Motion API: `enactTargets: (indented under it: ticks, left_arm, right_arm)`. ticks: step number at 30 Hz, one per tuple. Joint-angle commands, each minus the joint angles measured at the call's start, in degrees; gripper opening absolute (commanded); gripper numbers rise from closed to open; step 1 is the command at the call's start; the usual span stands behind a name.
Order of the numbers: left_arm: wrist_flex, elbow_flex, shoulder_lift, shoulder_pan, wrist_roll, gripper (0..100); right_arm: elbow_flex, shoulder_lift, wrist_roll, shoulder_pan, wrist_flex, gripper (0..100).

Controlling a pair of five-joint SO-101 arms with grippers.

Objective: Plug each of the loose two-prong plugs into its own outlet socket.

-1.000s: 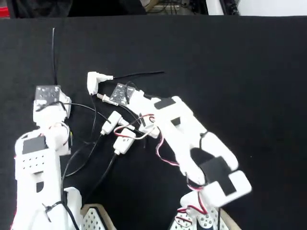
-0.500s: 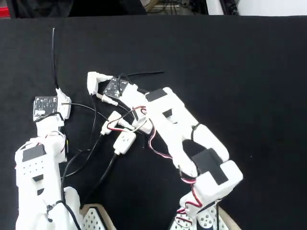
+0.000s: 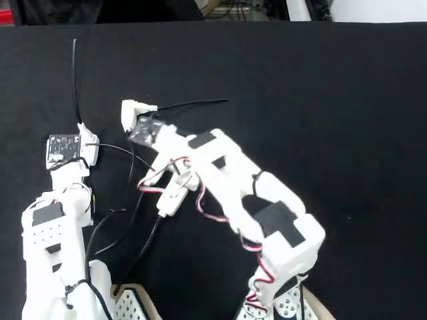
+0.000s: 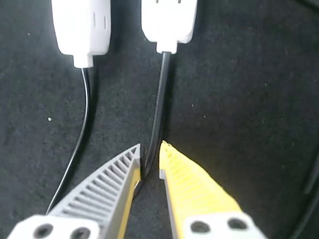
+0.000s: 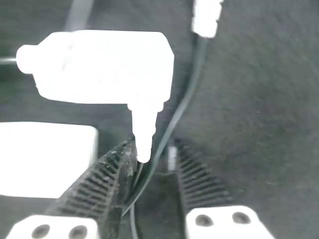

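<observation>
bench covered in black cloth; all task items lay in its left half.

high view:
- angled white plug lay toward the far-left part of the bench.
- right arm stretched from the near edge diagonally toward that plug, with its wrist just beside it.
- white socket block lay close against that arm on the side facing the left edge. its dark lead ran toward the near edge.
- left arm stood along the left edge, well apart from the angled white plug.

left wrist view:
- left gripper was down at the cloth. its grey and yellow fingers were drawn almost together, the thick black cable running between their tips.
- that cable ran up into the second white connector.
- the first white connector lay just beside it on a thin black cable, the 2 bodies apart.
- could not tell whether these 2 were plugs or sockets.

right wrist view:
- right gripper had its fingers spread a little, not clamped.
- the angled white plug's cable stub touched 1 finger.
- a dark cable from a small white end piece passed down between the 2 fingers.
- a white block lay just beside the gripper.
- the angled white plug sat already in a socket.
</observation>
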Motion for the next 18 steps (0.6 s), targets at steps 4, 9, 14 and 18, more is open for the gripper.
enactTargets:
  ticks: [4, 9, 14, 18]
  left_arm:
    - [-1.1, 0.0, -0.8, -0.1, -0.4, 8]
    - [-1.1, 0.0, -0.8, 0.0, -0.4, 8]
    - [-1.1, 0.0, -0.8, 0.0, -0.4, 8]
    - [-1.1, 0.0, -0.8, 0.0, -0.4, 8]
  right_arm:
    - [-4.0, 0.5, 0.0, 3.5, 3.3, 1.2]
    - [-4.2, -1.3, -0.3, 3.9, 3.8, 1.2]
    - [-4.1, -7.4, -0.1, 3.9, 6.8, 1.2]
    - [-3.4, -7.7, -0.1, 3.5, 4.7, 1.2]
